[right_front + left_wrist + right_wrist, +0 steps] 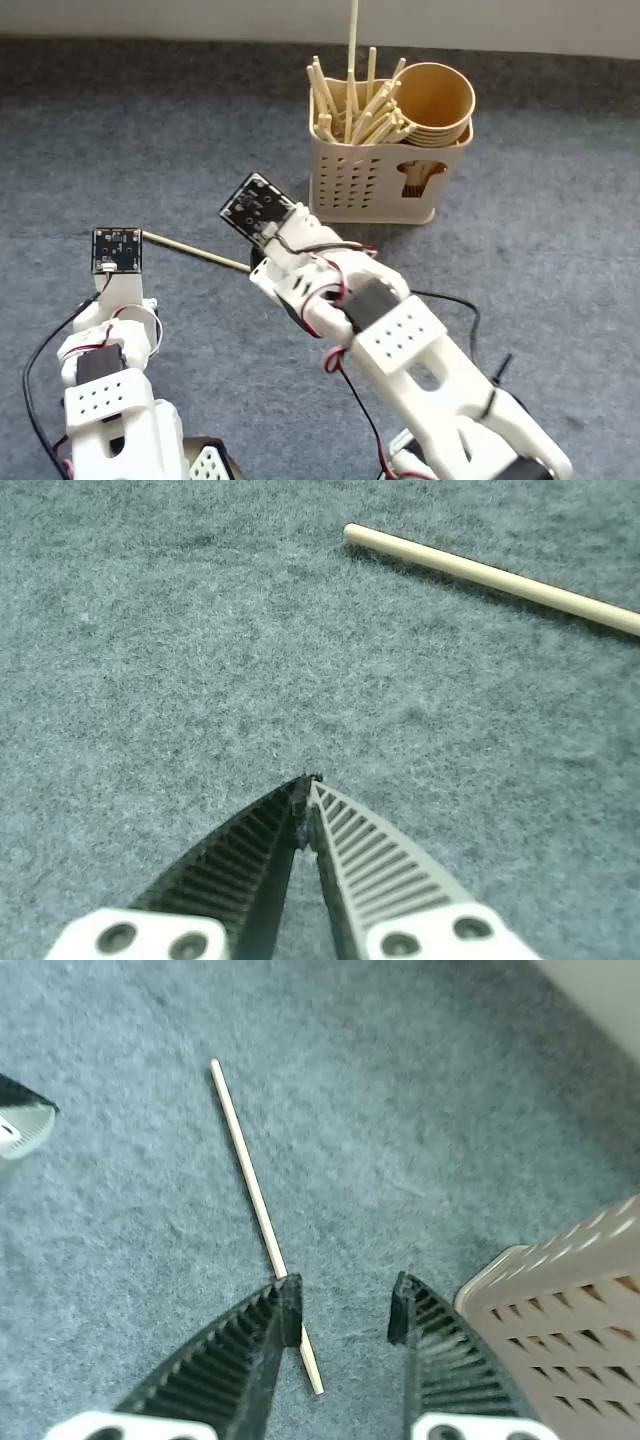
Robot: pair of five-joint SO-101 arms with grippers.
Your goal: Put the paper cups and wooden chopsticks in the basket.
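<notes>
At the back of the grey surface (pixel 540 250) we see the basket (pixel 375 185), holding stacked cups (pixel 435 100) and a bundle of chopsticks (pixel 355 110). One chopstick (pixel 250 1180) lies flat on the surface between the arms. Our right gripper (pixel 345 1310) is partly open above its nearer end, one finger over the stick, the basket just beside the other. Our left gripper (pixel 308 785) is pressed together, empty, near the chopstick's far end.
</notes>
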